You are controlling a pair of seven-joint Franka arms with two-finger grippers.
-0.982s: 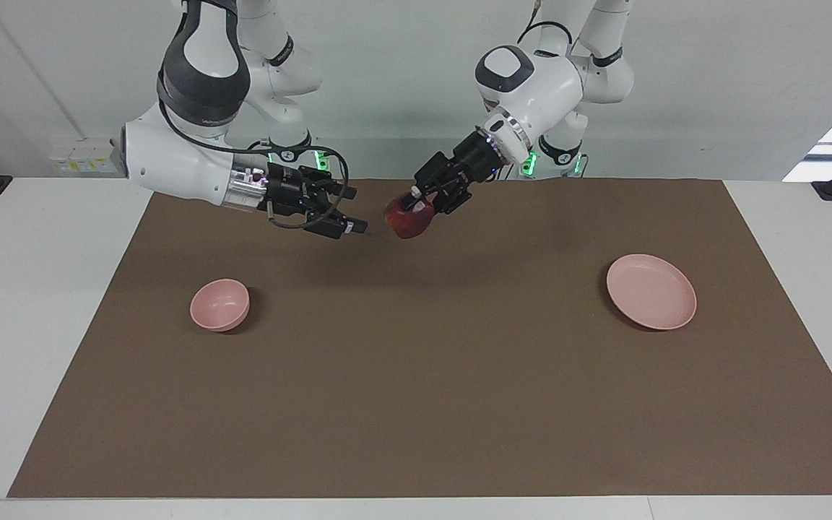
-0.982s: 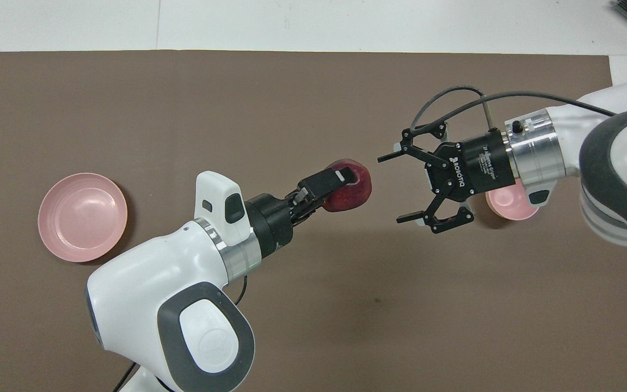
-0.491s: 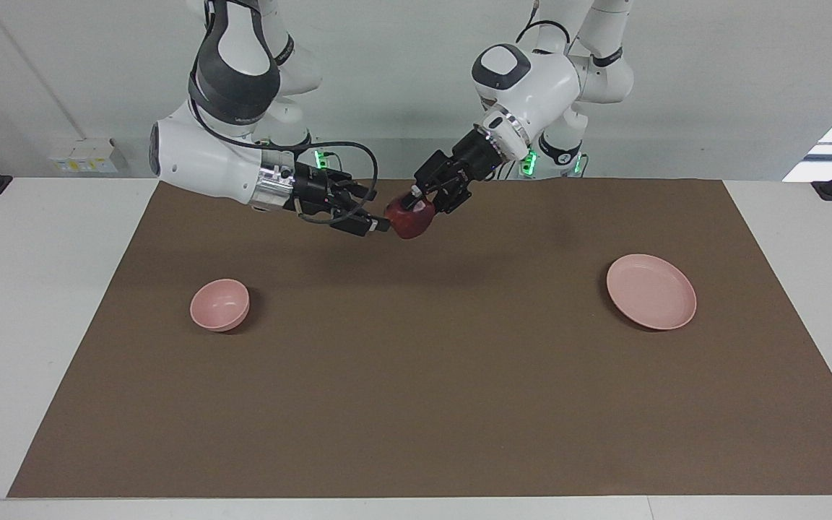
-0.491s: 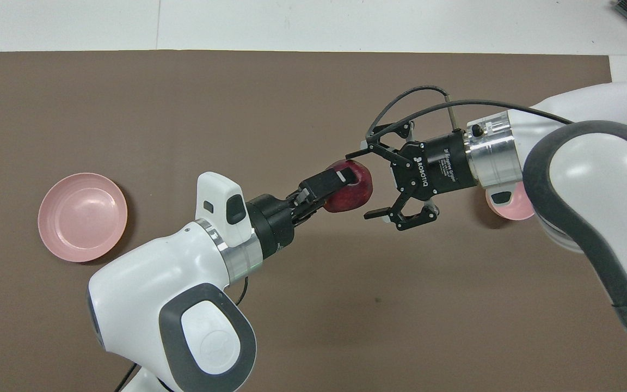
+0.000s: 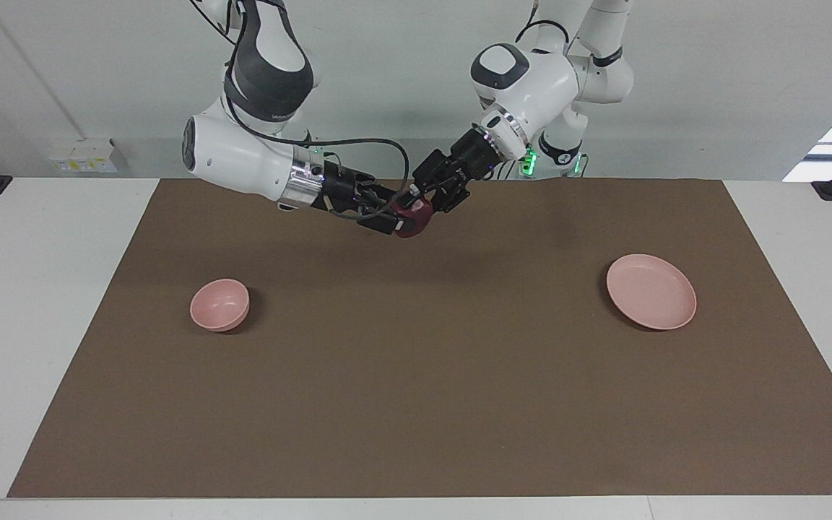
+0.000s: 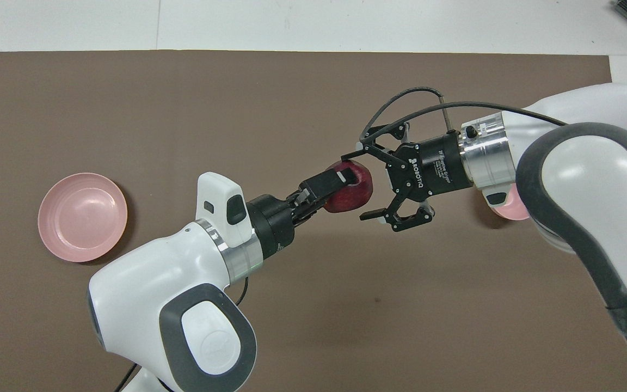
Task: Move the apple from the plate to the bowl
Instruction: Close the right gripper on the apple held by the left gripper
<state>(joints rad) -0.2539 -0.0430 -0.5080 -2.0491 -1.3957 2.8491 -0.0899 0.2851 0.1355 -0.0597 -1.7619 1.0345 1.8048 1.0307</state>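
I am holding the small round dark red apple [image 6: 352, 190] up in the air with the left gripper [image 6: 340, 188], whose fingers are pinched closed on it, one finger lying across its top. The apple is hanging over the brown mat [image 5: 416, 404] around the middle of the table, with clear air under it in the facing view. I am bringing in the right gripper [image 6: 361, 185] from the apple's three o'clock side in the overhead view, with its black fingers [image 6: 370, 215] spread wide, one tip sitting at about the apple's twelve o'clock and the other at about its five o'clock; they are straddling the fruit, and I cannot tell whether either tip is touching it. The wide, shallow, pale pink plate [image 5: 651, 292] is lying bare on the mat toward the left arm's end of the table, at nine o'clock from the apple in the overhead view. The small, deep, pale pink bowl [image 5: 219, 305] is standing on the mat toward the right arm's end, at three o'clock from the apple in that same view, where the right arm is covering most of it.
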